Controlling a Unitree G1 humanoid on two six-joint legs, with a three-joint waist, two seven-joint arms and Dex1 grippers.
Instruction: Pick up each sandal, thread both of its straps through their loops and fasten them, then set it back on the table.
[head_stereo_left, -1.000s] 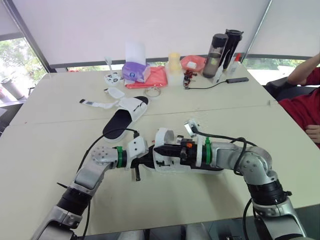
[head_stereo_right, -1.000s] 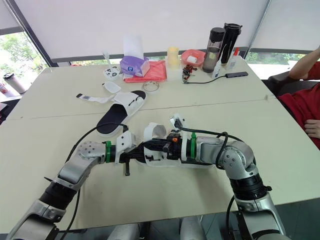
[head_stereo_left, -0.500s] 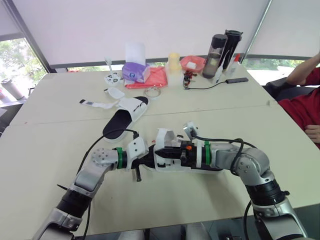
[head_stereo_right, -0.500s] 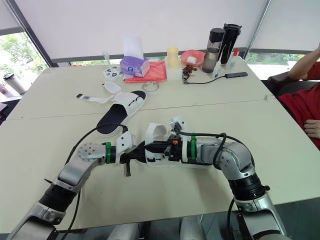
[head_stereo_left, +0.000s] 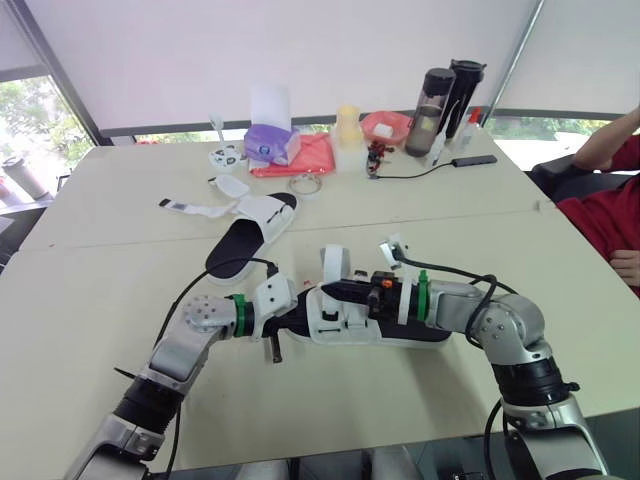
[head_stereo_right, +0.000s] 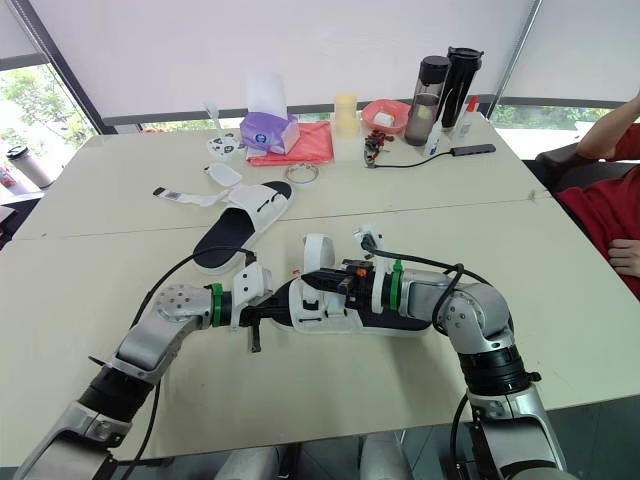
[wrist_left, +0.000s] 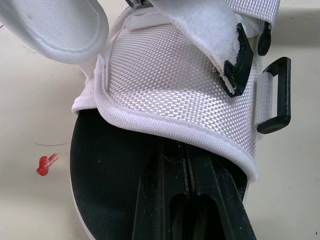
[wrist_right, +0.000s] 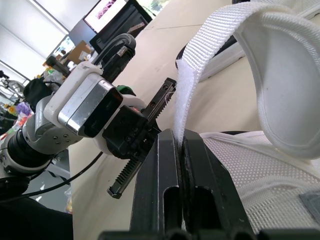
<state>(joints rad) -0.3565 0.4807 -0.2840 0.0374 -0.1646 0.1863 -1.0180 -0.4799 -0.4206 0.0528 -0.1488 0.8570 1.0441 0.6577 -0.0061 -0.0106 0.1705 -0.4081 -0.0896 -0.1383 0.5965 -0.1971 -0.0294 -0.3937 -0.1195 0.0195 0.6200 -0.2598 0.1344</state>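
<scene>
1. Compared with a second ago, the right claw is sitting a little farther toward the robot's right. The white strap it is pinching is now standing upright instead of curling over in a wide loop. The left claw is staying where it was.
2. The right claw's fingers are pressing together on that strap, and the webbing is rising from between them in the right wrist view.
3. The left claw is resting on the left end of the near sandal, its fingers lying together on the black footbed.
4. The near sandal is sitting at the middle of the near half of the desk, between the two claws. Whether it is resting on the surface or lifted slightly cannot be told.
5. It is showing a black footbed and a white woven upper. A black plastic loop is hanging at the upper's side with nothing through it.
6. Its long axis is running left to right across the desk, one end toward the left claw and the other lying under the right forearm.
7. The far sandal is lying on the desk farther back and to the left, well apart. It is lying on a diagonal, near-left to far-right, with its open straps spreading out to the left.
</scene>
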